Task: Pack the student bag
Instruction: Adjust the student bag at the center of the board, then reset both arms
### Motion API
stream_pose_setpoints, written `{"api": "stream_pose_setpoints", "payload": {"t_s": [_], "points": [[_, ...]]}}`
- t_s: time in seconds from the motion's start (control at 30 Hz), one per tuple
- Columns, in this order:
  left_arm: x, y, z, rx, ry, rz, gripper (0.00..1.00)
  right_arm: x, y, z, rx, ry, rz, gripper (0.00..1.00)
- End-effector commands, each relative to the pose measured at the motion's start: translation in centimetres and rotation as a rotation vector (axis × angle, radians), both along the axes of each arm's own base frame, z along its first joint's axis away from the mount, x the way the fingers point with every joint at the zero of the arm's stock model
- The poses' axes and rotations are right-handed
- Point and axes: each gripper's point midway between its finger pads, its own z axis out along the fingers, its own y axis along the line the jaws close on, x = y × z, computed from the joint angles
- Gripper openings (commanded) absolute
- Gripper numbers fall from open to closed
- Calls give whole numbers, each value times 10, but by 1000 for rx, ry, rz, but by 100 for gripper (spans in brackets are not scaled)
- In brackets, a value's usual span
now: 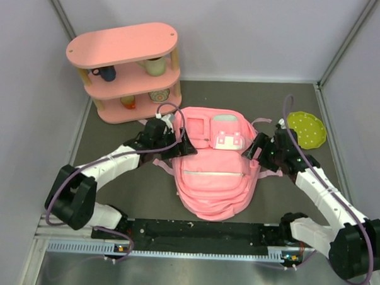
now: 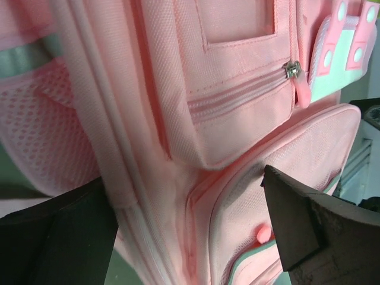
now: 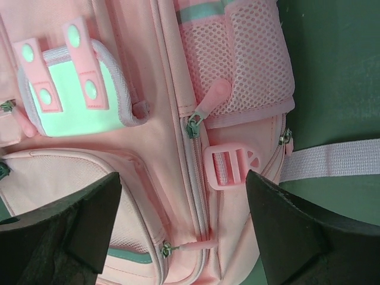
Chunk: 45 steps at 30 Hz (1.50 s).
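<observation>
The student bag [image 1: 213,181], a soft pink backpack, lies flat in the middle of the table with its front pockets and white-and-pink patch [image 1: 228,140] facing up. My left gripper [image 1: 180,145] hovers at its upper left edge, open. In the left wrist view the gripper [image 2: 190,219] has its fingers wide apart on either side of the bag's seam [image 2: 196,196], below a zipped pocket [image 2: 237,71]. My right gripper [image 1: 256,148] is at the bag's upper right side, open. In the right wrist view the gripper [image 3: 184,208] spans a zipper and a pink buckle [image 3: 228,166], holding nothing.
A pink oval shelf [image 1: 127,70] with cups stands at the back left. A green dotted disc [image 1: 306,128] lies at the back right. The bag's pale strap [image 3: 332,160] trails onto the dark table. Walls enclose three sides, and a black rail [image 1: 198,234] runs along the front.
</observation>
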Motion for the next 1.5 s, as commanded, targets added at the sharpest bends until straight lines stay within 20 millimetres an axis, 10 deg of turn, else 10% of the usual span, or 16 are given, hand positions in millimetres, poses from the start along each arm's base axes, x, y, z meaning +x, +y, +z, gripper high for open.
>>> {"api": "stream_pose_setpoints", "payload": {"t_s": [0.0, 0.33, 0.6, 0.87, 1.2, 1.47], "points": [[4, 28, 36, 125, -117, 46, 99, 22, -10, 54, -26, -203, -27, 86], [4, 126, 84, 339, -349, 425, 99, 31, -53, 125, -229, -599, -92, 99], [25, 179, 81, 322, -280, 536, 99, 40, -91, 115, -459, -593, -180, 99], [24, 196, 81, 301, -261, 539, 99, 73, -92, 91, -294, -339, -113, 99], [16, 206, 62, 357, -229, 568, 99, 85, -125, 86, -432, -676, -242, 99], [14, 207, 57, 362, -242, 561, 99, 86, -155, 39, -569, -552, -329, 99]]}}
